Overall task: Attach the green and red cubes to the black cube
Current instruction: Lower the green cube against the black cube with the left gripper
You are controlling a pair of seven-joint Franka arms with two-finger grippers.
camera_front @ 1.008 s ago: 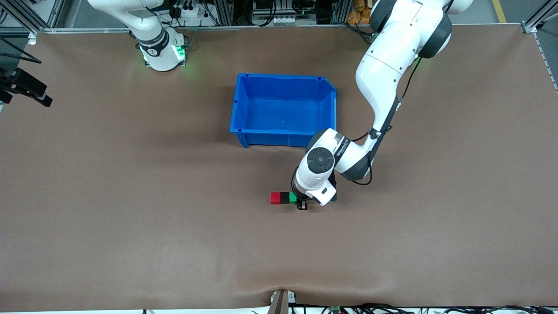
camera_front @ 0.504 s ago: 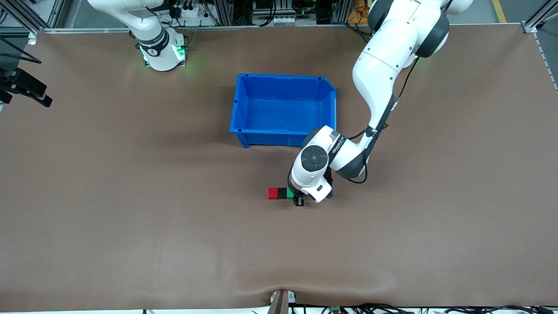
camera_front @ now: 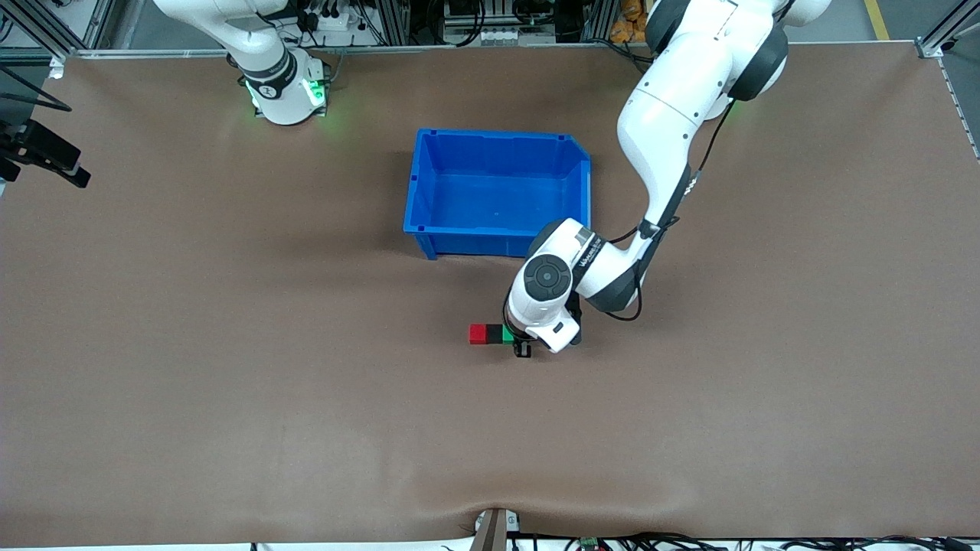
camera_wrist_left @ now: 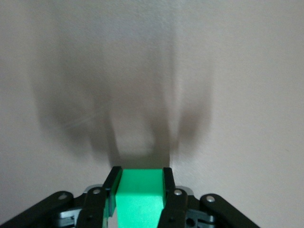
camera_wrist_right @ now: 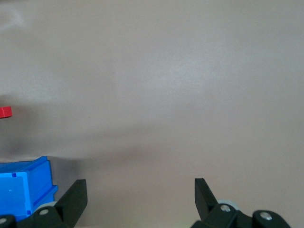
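Three small cubes are sitting in a touching row on the brown table (camera_front: 230,383), nearer the front camera than the blue bin (camera_front: 498,229): the red cube (camera_front: 478,334) at the end toward the right arm's side, the black cube (camera_front: 494,334) in the middle, and the green cube (camera_front: 508,334) at the end toward the left arm's side, partly covered by the arm's wrist. The left gripper (camera_front: 521,346) is reaching down over that end of the row, and in the left wrist view its two black fingers (camera_wrist_left: 112,190) are lying flat against both sides of the green cube (camera_wrist_left: 139,197) — a narrow grip, with the cube filling the gap between them. The right arm is waiting near its own end of the table, its right gripper (camera_wrist_right: 140,197) hanging over bare tabletop with fingers spread wide and nothing between them; its wrist view is catching a corner of the bin (camera_wrist_right: 26,187) and a sliver of the red cube (camera_wrist_right: 4,111).
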